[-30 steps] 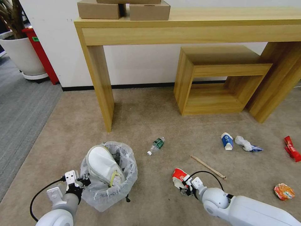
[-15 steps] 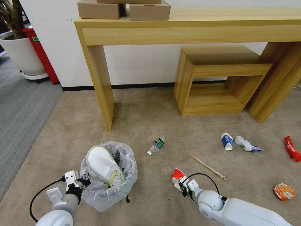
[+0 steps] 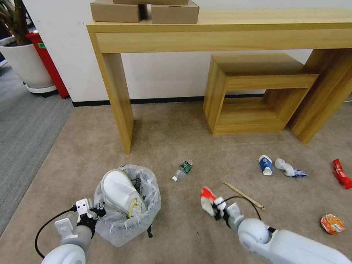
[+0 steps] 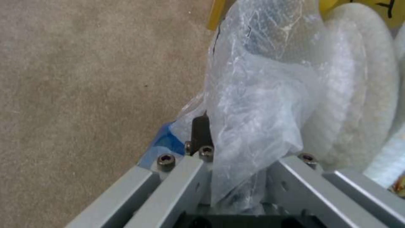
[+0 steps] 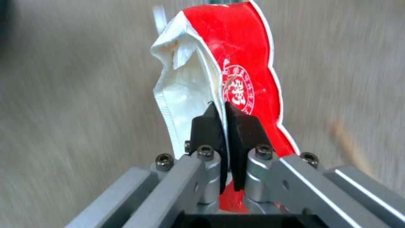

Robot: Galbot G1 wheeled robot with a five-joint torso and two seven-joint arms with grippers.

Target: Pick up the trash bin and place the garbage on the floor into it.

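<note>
Beige-tan short-pile carpet floor (image 3: 165, 132), small green-labelled clear plastic bottle (image 3: 183, 170) at centre, thin wooden stick (image 3: 243, 195) just right — blue-white paper cup (image 3: 265, 164), crumpled white tissue (image 3: 286, 167), red wrapper (image 3: 341, 173), orange wrapper (image 3: 332, 224) lower right, bag-lined round trash bin (image 3: 126, 205) lower left

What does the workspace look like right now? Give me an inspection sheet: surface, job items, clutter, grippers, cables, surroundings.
Surface: beige carpet floor; grey carpet on the robot's left.
Job's things: trash bin with a clear liner, a white slipper-like item inside. On the floor: green-labelled bottle, wooden stick, blue-white cup, crumpled tissue, red wrapper, orange wrapper.
Clutter: cardboard boxes on the desk.
Grippers: left gripper shut on the bin's rim and liner; right gripper shut on a red-and-white wrapper, held off the carpet.
Cables: black cable looped at each wrist.
Surroundings: wooden desk, open wooden cube, white planter.
</note>
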